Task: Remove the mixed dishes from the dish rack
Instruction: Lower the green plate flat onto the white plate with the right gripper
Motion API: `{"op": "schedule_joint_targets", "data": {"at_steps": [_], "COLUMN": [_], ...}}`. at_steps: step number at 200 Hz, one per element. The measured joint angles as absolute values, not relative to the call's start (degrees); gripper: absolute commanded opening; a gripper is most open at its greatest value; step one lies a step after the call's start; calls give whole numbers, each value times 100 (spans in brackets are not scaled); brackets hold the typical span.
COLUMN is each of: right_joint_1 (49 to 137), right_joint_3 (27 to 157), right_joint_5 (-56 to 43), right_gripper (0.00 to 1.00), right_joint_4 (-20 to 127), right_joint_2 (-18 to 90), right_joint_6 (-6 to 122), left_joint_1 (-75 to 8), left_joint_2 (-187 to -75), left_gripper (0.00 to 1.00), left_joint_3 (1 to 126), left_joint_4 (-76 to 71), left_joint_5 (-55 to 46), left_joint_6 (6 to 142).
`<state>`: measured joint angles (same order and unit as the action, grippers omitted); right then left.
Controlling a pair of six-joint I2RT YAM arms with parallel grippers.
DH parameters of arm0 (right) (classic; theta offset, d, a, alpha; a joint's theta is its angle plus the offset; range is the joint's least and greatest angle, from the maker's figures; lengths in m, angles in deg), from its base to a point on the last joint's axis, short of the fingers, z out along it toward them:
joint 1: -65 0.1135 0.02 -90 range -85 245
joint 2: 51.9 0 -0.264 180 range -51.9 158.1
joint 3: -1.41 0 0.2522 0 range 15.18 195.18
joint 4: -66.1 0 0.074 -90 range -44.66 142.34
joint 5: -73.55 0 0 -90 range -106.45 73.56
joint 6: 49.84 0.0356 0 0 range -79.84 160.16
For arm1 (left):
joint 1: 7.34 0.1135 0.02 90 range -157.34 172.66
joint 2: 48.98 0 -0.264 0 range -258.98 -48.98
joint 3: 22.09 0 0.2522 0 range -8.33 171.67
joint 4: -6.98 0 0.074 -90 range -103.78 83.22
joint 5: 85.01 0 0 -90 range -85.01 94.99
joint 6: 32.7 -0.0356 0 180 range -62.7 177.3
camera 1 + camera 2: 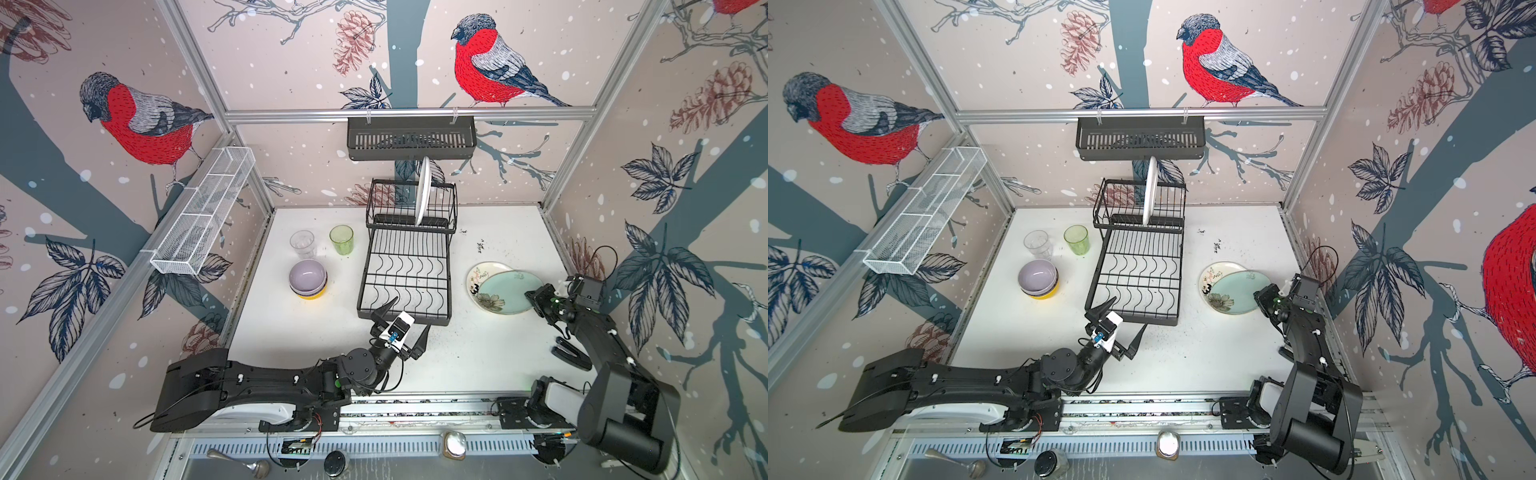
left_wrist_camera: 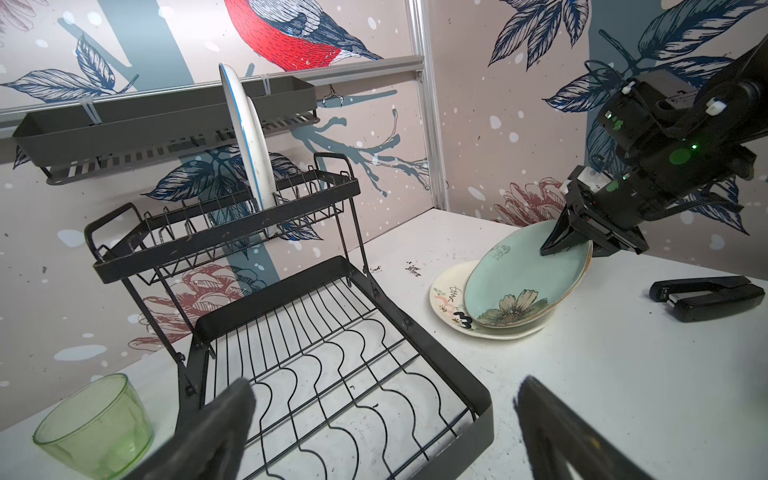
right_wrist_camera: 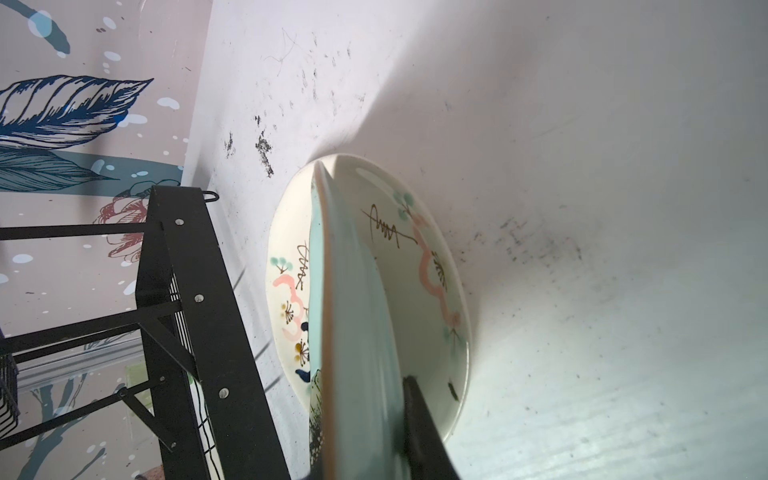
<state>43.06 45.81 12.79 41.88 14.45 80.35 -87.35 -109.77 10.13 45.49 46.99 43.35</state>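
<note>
- The mint plate point(image 1: 509, 293) lies right of the dish rack point(image 1: 432, 319) in both top views. It is tilted, with its low edge on the cream floral plate point(image 1: 478, 274).
- The right gripper point(image 2: 557, 245) is clamped on the mint plate's rim, on the side away from the rack.
- One white plate point(image 1: 423, 191) stands on edge in the rack's upper tier.
- The left gripper point(image 1: 413, 312), jaws wide apart, hovers at the rack's near edge. It is probably the nearer arm to that plate.
</note>
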Motion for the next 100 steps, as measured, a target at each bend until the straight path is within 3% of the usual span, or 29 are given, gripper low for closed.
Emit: {"op": "schedule_joint_targets", "data": {"at_steps": [100], "right_joint_1": [4947], "right_joint_3": [4644], "right_joint_5": [947], "right_gripper": [0], "right_joint_4": [4735], "right_joint_2": [1795], "right_joint_6": [8083], "left_joint_1": [-8743], "left_joint_2": [-11253], "left_gripper": [98], "left_joint_3": [1068], "left_joint_4": [4615], "left_joint_5": [4710], "left_joint_6": [4328]}}
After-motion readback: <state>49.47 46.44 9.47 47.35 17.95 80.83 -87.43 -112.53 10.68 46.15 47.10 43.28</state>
